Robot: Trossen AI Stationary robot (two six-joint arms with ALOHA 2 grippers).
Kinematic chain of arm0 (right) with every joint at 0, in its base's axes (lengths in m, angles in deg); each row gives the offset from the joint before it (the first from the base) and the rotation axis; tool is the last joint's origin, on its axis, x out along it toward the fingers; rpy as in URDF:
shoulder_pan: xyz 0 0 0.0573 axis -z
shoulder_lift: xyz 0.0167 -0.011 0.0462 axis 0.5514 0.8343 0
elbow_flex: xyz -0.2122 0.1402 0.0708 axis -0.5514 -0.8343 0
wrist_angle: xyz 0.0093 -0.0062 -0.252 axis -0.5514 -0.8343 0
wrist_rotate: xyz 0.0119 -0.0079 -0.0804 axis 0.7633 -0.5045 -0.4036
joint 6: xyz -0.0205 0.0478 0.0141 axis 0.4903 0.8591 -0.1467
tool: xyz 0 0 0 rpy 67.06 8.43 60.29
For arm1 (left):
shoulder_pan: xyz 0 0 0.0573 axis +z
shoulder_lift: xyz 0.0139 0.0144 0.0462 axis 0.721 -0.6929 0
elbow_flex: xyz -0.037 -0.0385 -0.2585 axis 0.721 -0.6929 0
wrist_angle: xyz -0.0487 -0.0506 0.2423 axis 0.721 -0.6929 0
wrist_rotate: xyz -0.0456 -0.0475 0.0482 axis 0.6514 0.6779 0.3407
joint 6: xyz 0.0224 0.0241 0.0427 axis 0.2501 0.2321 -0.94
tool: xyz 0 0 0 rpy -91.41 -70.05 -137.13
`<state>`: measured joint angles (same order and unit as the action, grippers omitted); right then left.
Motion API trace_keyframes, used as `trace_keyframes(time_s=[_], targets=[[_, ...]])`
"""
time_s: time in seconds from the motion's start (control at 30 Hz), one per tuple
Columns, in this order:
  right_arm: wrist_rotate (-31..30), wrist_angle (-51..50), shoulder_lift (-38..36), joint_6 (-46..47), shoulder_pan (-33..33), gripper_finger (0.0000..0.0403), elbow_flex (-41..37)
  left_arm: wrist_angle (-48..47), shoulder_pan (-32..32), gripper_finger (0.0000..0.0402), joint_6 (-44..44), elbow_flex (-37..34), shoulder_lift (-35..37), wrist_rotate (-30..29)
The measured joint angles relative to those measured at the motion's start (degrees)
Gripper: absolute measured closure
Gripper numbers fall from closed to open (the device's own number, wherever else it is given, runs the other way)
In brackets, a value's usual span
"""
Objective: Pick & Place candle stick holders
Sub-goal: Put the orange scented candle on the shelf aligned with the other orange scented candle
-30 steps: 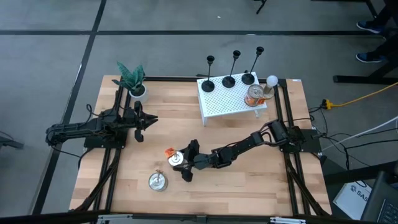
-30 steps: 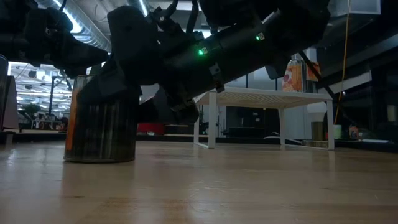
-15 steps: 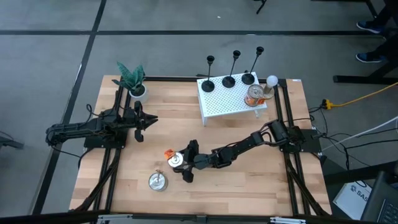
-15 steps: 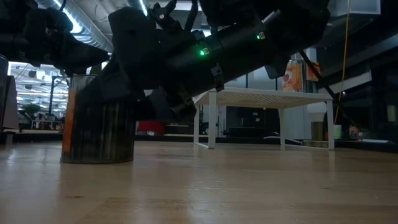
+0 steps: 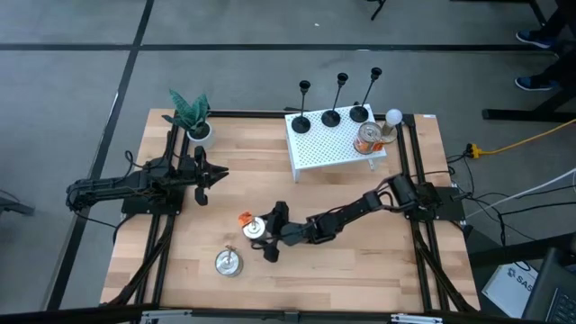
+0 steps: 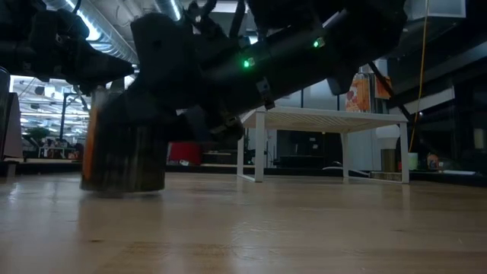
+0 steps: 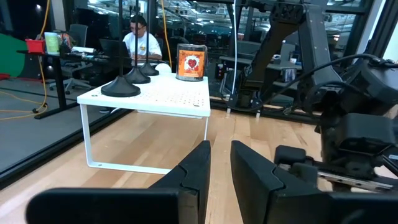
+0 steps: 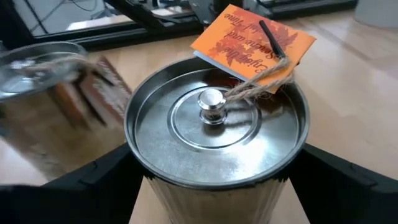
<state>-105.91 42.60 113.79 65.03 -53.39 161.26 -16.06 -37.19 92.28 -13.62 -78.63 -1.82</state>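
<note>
Three black candle stick holders [image 5: 301, 123] [image 5: 331, 117] [image 5: 359, 113] stand on their round bases on a white perforated stand [image 5: 328, 148] at the table's far right; they also show in the left wrist view [image 7: 121, 87]. No gripper is near them. My right gripper [image 5: 268, 232] reaches to the table's near middle and is shut on a metal candle tin [image 5: 256, 229] with an orange tag [image 8: 252, 40]. My left gripper [image 5: 214, 175] waits at the left, fingers shut to a narrow slit [image 7: 221, 168], holding nothing. My right gripper pinches the tin's round side wall [image 8: 155, 193] just under the lid's rim, one finger [image 8: 93, 183] on each side. The fingers come level from the table's right side. The tin stands upright [image 6: 123, 152]; whether its bottom is on the table I cannot tell.
A second lidded tin [image 5: 228, 262] stands near the front edge, close to the held one. A third tin with an orange label [image 5: 367, 137] sits on the stand, and a white ball [image 5: 393, 116] is just beside it. A potted plant [image 5: 192, 117] is at the far left. A person [image 7: 140, 40] sits beyond the table.
My right gripper has closed on the tin, which stays upright between its fingers.
</note>
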Motion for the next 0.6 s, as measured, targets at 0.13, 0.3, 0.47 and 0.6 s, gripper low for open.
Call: trace_keyframes(time_s=[0.13,0.3,0.47,0.6], targets=[[-2.51,0.7,-0.31,-0.54,-1.1,0.0057,-0.01,0.02,-0.02,0.0343,0.0,0.01,0.02,0.0],[-7.04,1.15,-1.64,-2.3,-2.35,0.0057,-0.03,0.0,0.0,0.0343,0.0,0.0,0.02,0.0],[-10.84,0.3,-4.65,-3.96,-3.77,0.0058,-0.03,0.01,0.0,0.0343,0.0,0.01,0.0,0.0],[-14.98,-1.59,-7.3,-4.95,-4.84,0.006,-0.03,0.02,0.0,0.0343,0.0,0.0,0.02,0.0]])
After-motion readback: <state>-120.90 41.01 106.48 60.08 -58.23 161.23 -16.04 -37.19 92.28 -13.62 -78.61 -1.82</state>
